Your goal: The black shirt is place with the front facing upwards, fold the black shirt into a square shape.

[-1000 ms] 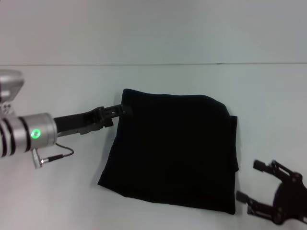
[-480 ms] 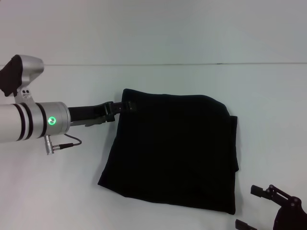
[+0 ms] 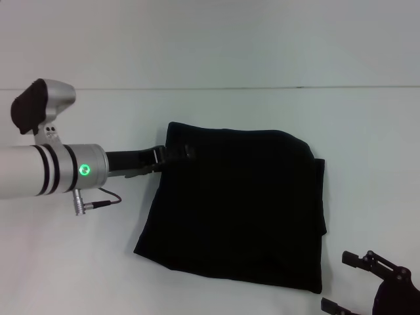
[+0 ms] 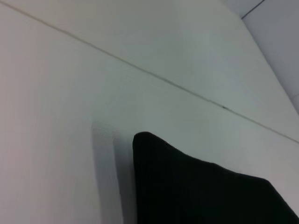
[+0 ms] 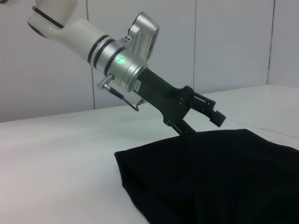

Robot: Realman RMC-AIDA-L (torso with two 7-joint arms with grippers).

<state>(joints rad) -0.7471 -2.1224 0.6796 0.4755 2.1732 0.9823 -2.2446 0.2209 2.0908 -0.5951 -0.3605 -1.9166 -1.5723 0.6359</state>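
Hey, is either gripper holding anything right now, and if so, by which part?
Nothing is clearly held. The left gripper is open at the black shirt's far left corner; the right gripper hangs open beside the shirt's near right corner.

Bright even light, soft shadows, slight blur

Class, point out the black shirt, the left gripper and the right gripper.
black shirt [image 3: 243, 210], head view, middle of the folded cloth.
left gripper [image 5: 205, 116], right wrist view, between its open fingertips.
right gripper [image 3: 344, 282], head view, between its fingertips.
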